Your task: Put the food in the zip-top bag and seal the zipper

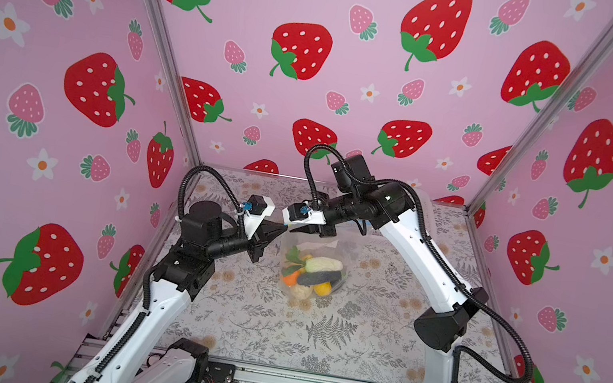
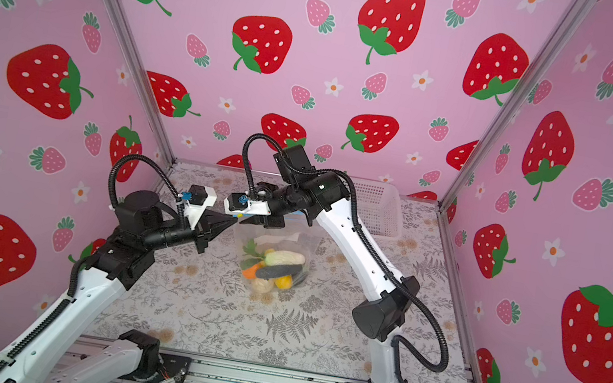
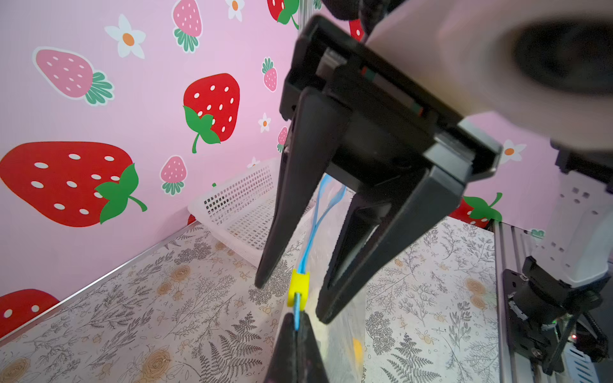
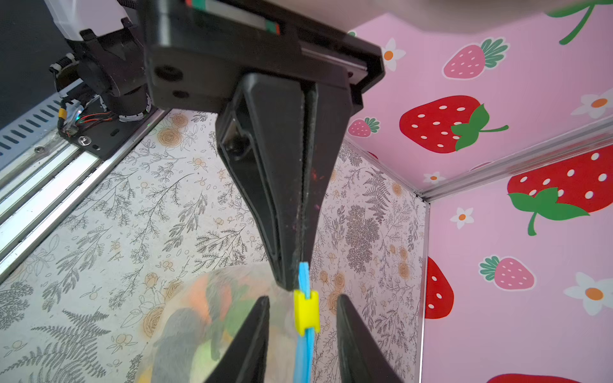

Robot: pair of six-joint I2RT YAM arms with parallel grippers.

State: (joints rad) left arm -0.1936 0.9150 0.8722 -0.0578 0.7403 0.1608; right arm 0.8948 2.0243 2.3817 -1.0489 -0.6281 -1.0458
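**Top views.** Show the zip-top bag [image 1: 310, 260] hanging above the floral desk [image 1: 356, 336], with the food [image 1: 309, 275] gathered in its lower part and the white perforated basket [image 2: 377, 208] well apart at the back. Place the left hand [image 1: 282, 229] and right hand [image 1: 300, 228] tip to tip at the bag's upper edge.

**Left wrist view.** Shows the left hand [image 3: 296, 323] pressed together, pinching the end of the light blue zipper [image 3: 306, 245]. Sets the yellow slider [image 3: 298, 287] just beyond that pinch, between the spread fingers of the right hand [image 3: 292, 301], seemingly touching neither. Shows the two blue tracks parting past the slider, so unsealed there.

**Right wrist view.** Gives the same relation: right hand [image 4: 302, 297] spread either side of the slider [image 4: 306, 311], left hand [image 4: 294, 278] clamped on the strip beside it, food blurred below. Suggests closing on the slider, then a pull along the strip's long axis, away from the left hand. Puts the right hand nearer the slider.
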